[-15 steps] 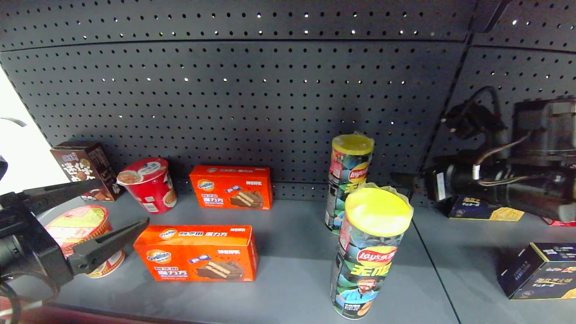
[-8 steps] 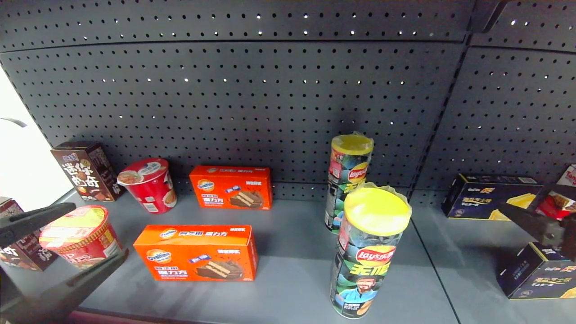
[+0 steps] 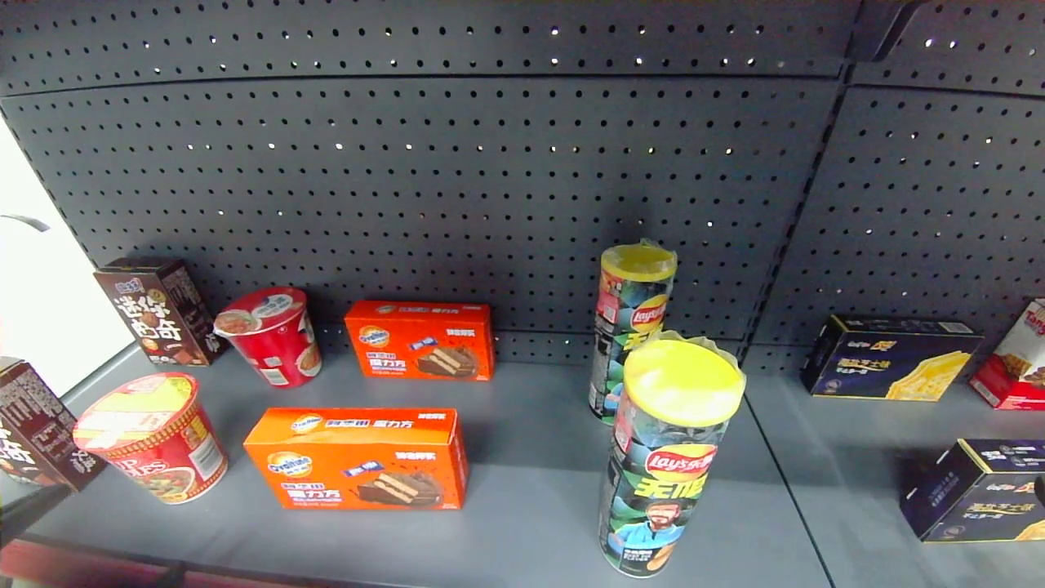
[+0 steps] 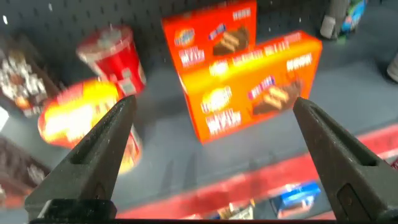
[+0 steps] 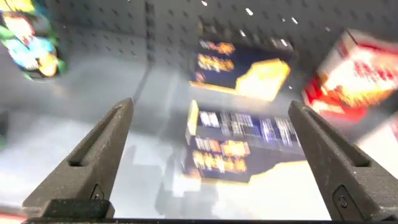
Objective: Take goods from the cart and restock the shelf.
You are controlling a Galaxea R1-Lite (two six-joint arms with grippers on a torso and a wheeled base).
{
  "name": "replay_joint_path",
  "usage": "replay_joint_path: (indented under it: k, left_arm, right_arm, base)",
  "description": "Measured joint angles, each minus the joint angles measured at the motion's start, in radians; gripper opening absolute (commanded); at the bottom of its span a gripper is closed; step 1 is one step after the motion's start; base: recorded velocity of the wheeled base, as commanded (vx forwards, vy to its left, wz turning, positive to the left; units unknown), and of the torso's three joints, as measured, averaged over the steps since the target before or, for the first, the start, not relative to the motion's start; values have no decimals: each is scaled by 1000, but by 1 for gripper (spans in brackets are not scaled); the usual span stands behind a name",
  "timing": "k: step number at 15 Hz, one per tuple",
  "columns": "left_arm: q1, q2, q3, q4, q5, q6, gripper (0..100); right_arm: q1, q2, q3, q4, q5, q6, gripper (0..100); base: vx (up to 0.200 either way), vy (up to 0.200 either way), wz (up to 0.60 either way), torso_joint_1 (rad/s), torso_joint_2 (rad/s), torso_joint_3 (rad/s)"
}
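Left gripper: we see the left gripper (image 4: 212, 102) hanging before the left part of the shelf, its jaws spread wide with nothing between them.
Right gripper: the right gripper (image 5: 211, 104) hangs before the right part of the shelf, its jaws just as wide and empty.
Shelf: a grey shelf (image 3: 531, 490) carries all the goods, with a red strip (image 4: 249, 183) along its front edge.
Front row, left to right: a front brown box (image 3: 37, 429) with white print, a yellow-lidded noodle cup (image 3: 151, 437), a front orange box (image 3: 357, 460) picturing a chocolate wafer, a front chip can (image 3: 669, 457) with a yellow lid, and a front dark blue box (image 3: 976, 490) with yellow lettering.
Back row, left to right: a rear brown box (image 3: 159, 310), a tilted red cup (image 3: 271, 335), a rear orange box (image 3: 420, 340), a rear chip can (image 3: 633, 327), a rear dark blue box (image 3: 894, 359) and a red and white box (image 3: 1012, 367).
Labels: every pack carries bold lettering, but in both wrist views it is too blurred to read.
Left wrist view: we look past the jaws at both orange boxes and both cups, and below the red strip there are blurred blue and yellow shapes (image 4: 298, 193) that we cannot identify.
Right wrist view: both dark blue boxes sit between the jaws.
Back panel: a dark perforated panel (image 3: 490, 180) rises behind the goods.
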Motion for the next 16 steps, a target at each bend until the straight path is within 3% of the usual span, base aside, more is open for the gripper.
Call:
replay_joint_path:
  k: [5, 7, 10, 14, 15, 16]
  left_arm:
    - [0, -206, 49, 222, 14, 5, 100]
    - [1, -277, 52, 290, 58, 6, 100]
    - [2, -386, 56, 397, 123, 10, 100]
    - [-3, -497, 71, 461, 121, 24, 100]
    - [-11, -506, 72, 462, 122, 7, 100]
    - [-21, -511, 72, 464, 122, -33, 100]
  right_arm:
    - [-83, -205, 159, 5, -9, 2, 100]
    - [-91, -246, 201, 12, -11, 9, 100]
    - [-95, -351, 235, 145, -8, 34, 100]
    - [-91, -475, 240, 217, 141, 51, 100]
    - [-91, -486, 240, 221, 177, 52, 100]
    - [-91, -493, 241, 228, 206, 52, 100]
  base:
    - [0, 0, 0, 0, 0, 0]
    - [0, 0, 0, 0, 0, 0]
    - [0, 0, 0, 0, 0, 0]
    - [0, 0, 0, 0, 0, 0]
    - [0, 0, 0, 0, 0, 0]
    - [0, 0, 0, 0, 0, 0]
